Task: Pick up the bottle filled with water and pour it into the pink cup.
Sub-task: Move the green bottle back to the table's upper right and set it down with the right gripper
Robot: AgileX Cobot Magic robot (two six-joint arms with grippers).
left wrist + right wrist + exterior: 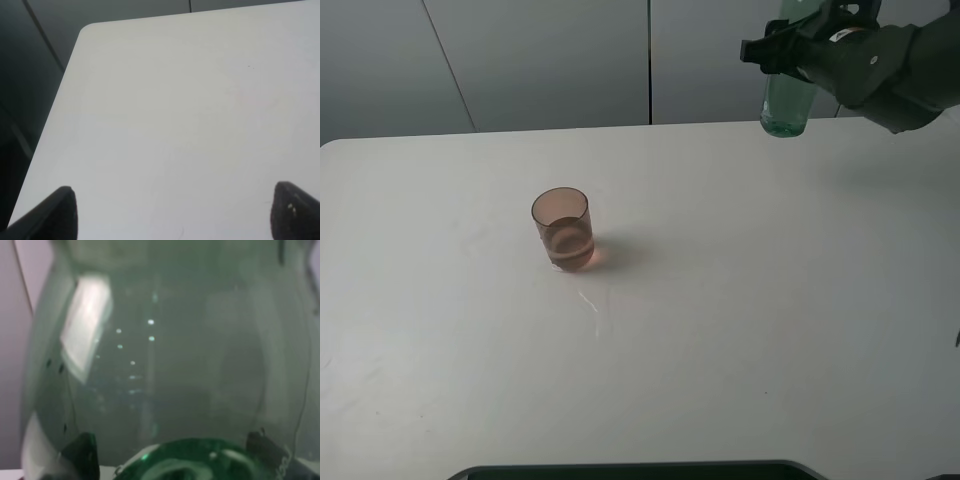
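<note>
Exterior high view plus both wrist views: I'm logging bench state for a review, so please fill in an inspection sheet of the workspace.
Surface: white table, with what looks like a thin wet streak just in front of the cup.
Job's things: pink cup upright, some liquid in its lower part; bottle held aloft at the far right, base down.
Clutter: nothing seen.
Grippers: right gripper, jaws shut on the bottle; left gripper, jaws open and empty above bare table.
Cables: nothing seen.
Surroundings: grey panelled wall behind.
</note>
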